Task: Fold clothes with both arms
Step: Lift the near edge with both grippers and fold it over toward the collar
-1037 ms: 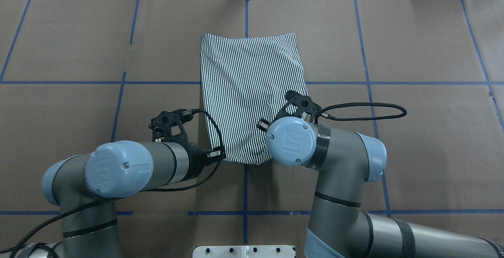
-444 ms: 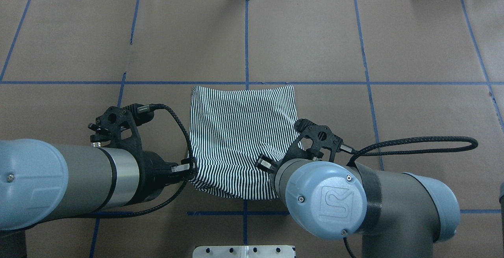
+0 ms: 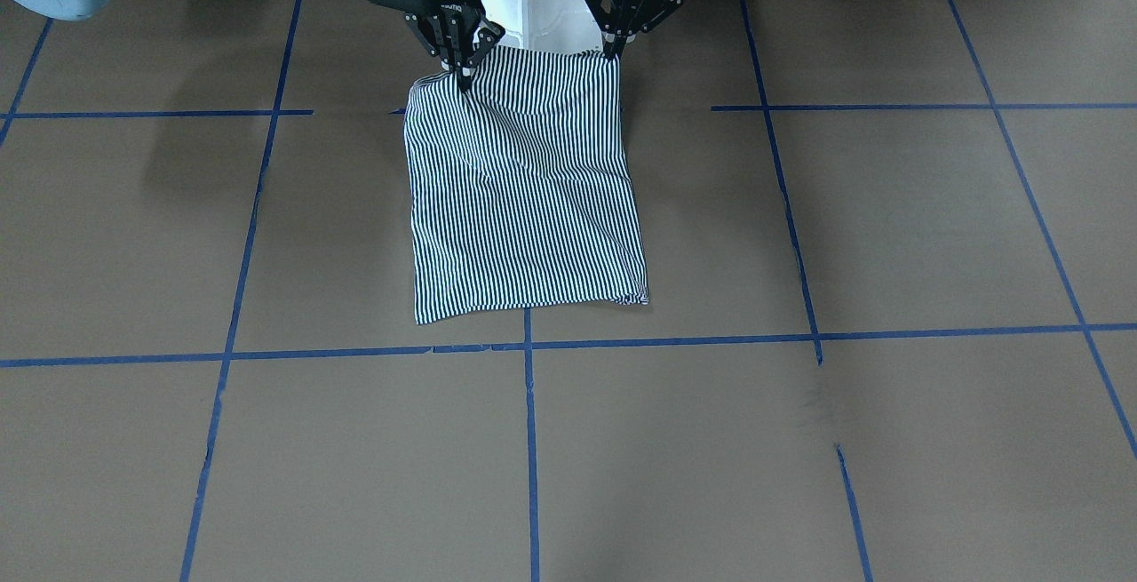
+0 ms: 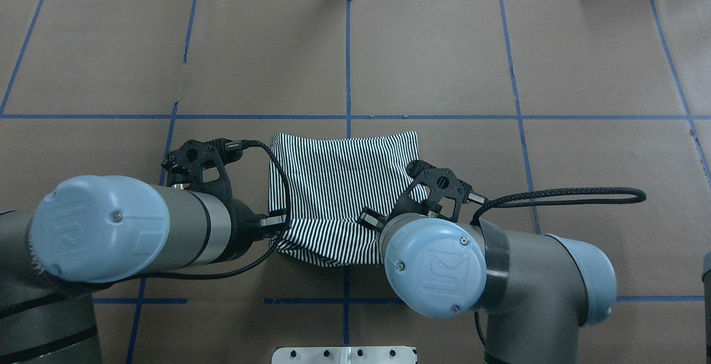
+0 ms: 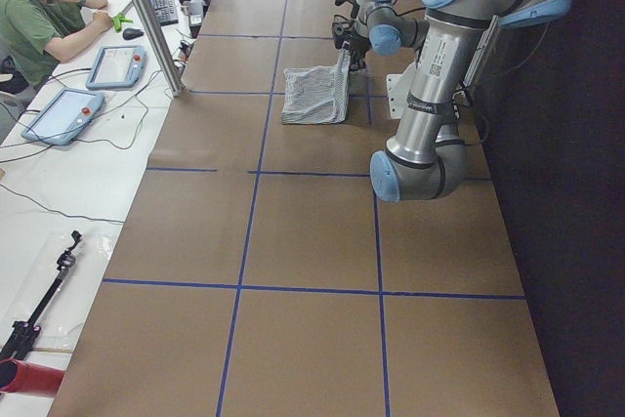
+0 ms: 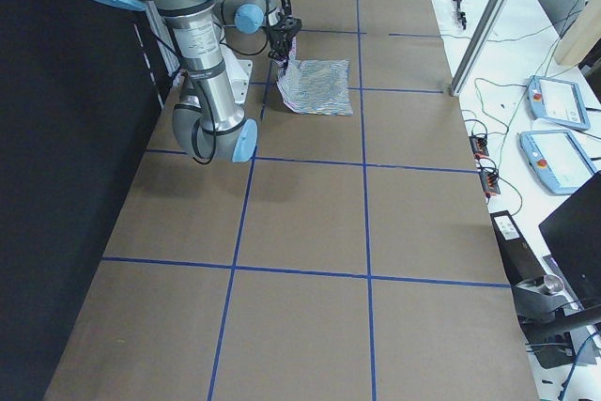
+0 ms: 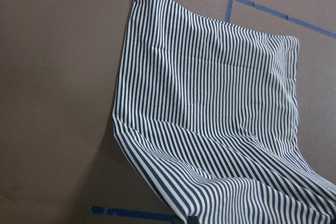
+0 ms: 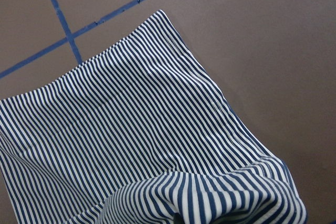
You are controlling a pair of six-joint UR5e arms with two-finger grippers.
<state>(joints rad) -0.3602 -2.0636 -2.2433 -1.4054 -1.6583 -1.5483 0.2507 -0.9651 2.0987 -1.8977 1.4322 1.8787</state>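
Worktop: quantity one. It has a brown surface divided into rectangles by blue tape lines.

Arms: quantity two, grey tubes with light-blue joint caps. In the overhead view the left arm enters from 8 o'clock and the right arm from 4 o'clock. Both wrists converge on the centre.

Person: quantity one, seated at 10 o'clock in the left side view, off the worktop.

Polo shirt: quantity one, with navy-and-white stripes, folded to a single roughly rectangular panel.
- Location: centre of the worktop, straddling the middle tape line and just on the 6 o'clock side of a cross line in the overhead view.
- Long axis: 12 to 6 o'clock in the front-facing view, parallel to the stripes.
- Free edge: at 6 o'clock in that view, lying flat on the worktop and pointing away from the robot.
- Held edge: at 12 o'clock, raised off the surface and hanging slack between the two held points.

Pedestal base: quantity one, white, at 6 o'clock in the overhead view.

Hands: quantity two, black. In the front-facing view the left hand pinches the shirt corner at 1 o'clock. The right hand pinches the fabric in from the corner at 11 o'clock. Each pair of fingers is drawn narrow with fabric clamped between them.

Cables: quantity two, black braided, one per wrist. The left cable arcs over the shirt edge. The right cable loops out toward 3 o'clock.
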